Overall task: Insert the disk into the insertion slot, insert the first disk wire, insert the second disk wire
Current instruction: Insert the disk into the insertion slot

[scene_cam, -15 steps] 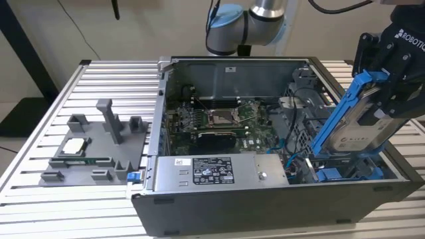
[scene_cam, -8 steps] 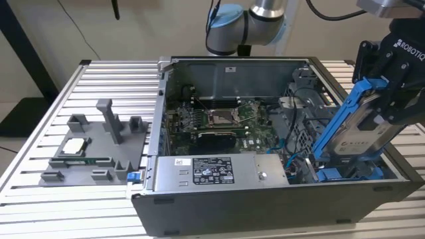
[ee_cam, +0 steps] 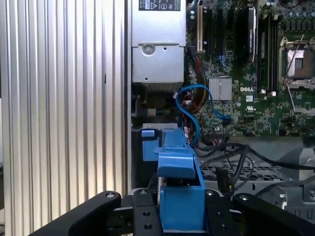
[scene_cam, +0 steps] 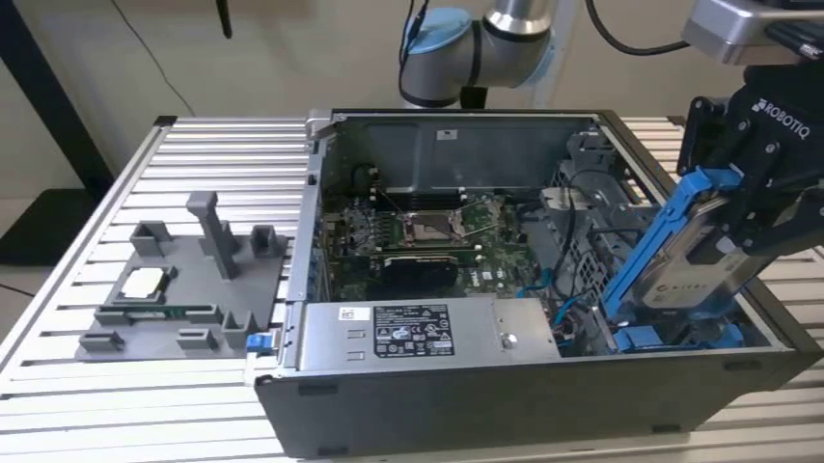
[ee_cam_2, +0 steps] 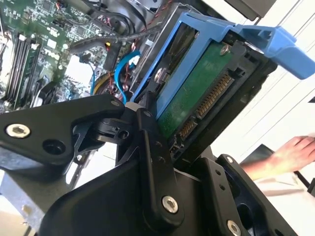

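Disk (scene_cam: 686, 273) — tilted, gripped between the jaws — its lower end at the insertion slot (scene_cam: 676, 338) below them.

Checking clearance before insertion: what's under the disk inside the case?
Below the tilted disk, held by the gripper, the blue rails of the insertion slot show. The slot's interior beneath the disk's lower end is hidden by the disk itself.

Open case (scene_cam: 515, 405) and plate (scene_cam: 187, 256) on table (scene_cam: 206, 145)
The plate is placed at the exterior view's left of the case; the disk (scene_cam: 689, 265) is held tilted inside it.
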